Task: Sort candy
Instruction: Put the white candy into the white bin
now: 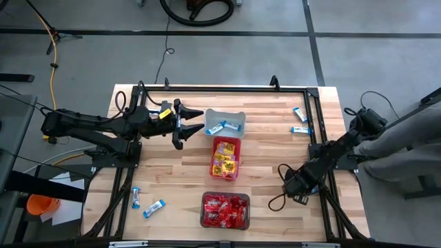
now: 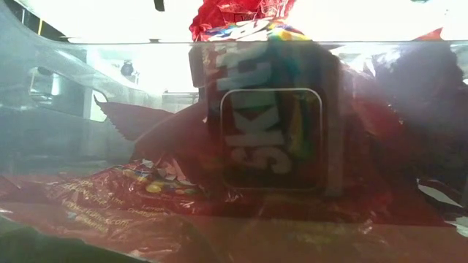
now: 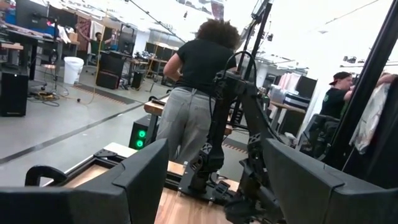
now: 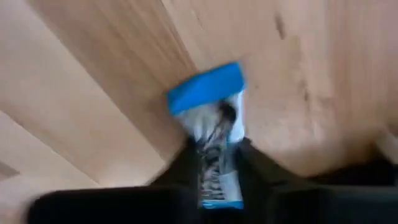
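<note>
Blue-and-white candy packet (image 4: 214,118) sits pinched in the right gripper (image 4: 217,165), lower right of the high view. Left gripper (image 1: 185,122) hovers wide open at upper left; carry the packet level to the grey bin (image 1: 225,114).

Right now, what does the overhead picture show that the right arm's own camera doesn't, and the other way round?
Only the high view shows the grey bin, pink bin, dark bin of red packets and the open left gripper. Only the right wrist view shows a blue-and-white wrapped packet clamped between the right gripper's fingers. Both show the wooden table.
</note>
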